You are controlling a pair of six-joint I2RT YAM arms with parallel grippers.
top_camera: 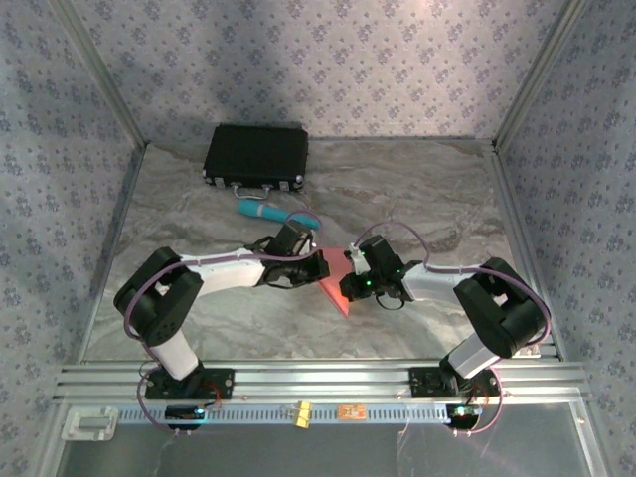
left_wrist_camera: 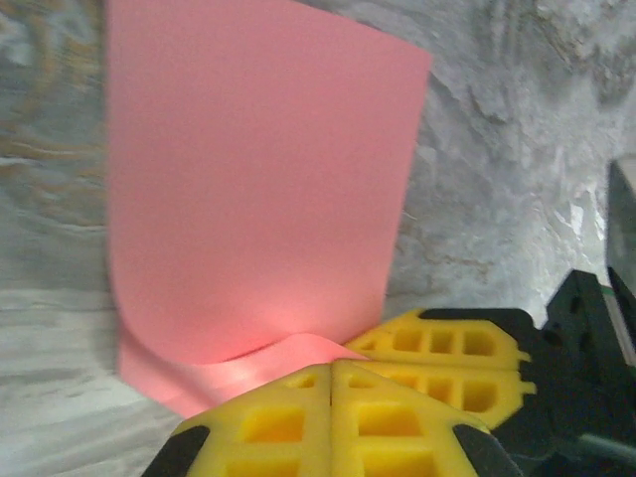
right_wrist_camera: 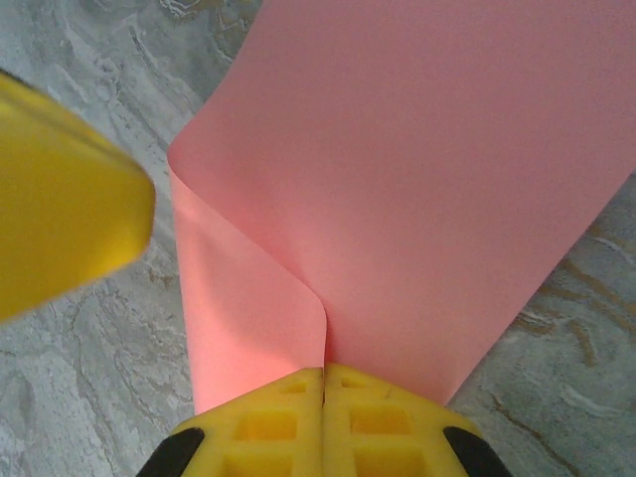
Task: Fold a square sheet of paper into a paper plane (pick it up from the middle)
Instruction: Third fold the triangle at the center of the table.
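Top external view had the square sheet of paper [top_camera: 336, 290] at the middle of the bench [top_camera: 248, 328], curled up between the arms. The left pincer [left_wrist_camera: 331, 366] and right pincer [right_wrist_camera: 325, 370] were each clenched on its bent edge, so the first centre fold seemed in hand. Next, I judged, the edges needed aligning and the crease pressing flat.

Clearance: centre blocked, margins open.
Left gripper [top_camera: 320, 263] and right gripper [top_camera: 351, 282] stand near each other mid-table, both clamped on the curled salmon-pink square sheet of paper [top_camera: 336, 291], which bridges the gap. A teal cylinder [top_camera: 276, 211] lies just behind the left arm, a black rectangular case [top_camera: 255, 156] beyond it. The marbled grey table [top_camera: 427, 189] is free at right rear.
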